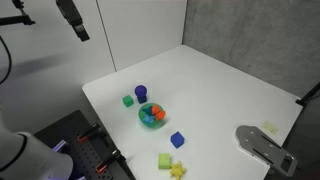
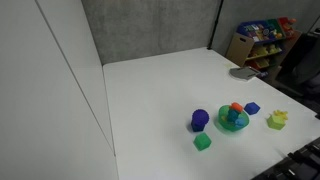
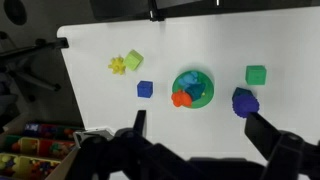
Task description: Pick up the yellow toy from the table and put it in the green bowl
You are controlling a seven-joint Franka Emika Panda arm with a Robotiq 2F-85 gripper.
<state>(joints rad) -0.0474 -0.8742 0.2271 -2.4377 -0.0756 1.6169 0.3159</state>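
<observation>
Tool (image 3: 197, 116) spread wide, empty, hanging high over bench (image 3: 285, 40). Bowl (image 3: 193, 88) holds lumpy toys. Beyond it, toy (image 3: 118, 66) lies on bench, just beside lime cube (image 3: 134, 59). We judge toy light, stiff, knobbly: pinch across its middle, clear of the cube

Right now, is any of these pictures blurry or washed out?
Wrist view: the tool is dark and soft-edged near the lens, while the yellow toy and green bowl read clearly. In both exterior views the white table looks bright and flat, detail coarse.
</observation>
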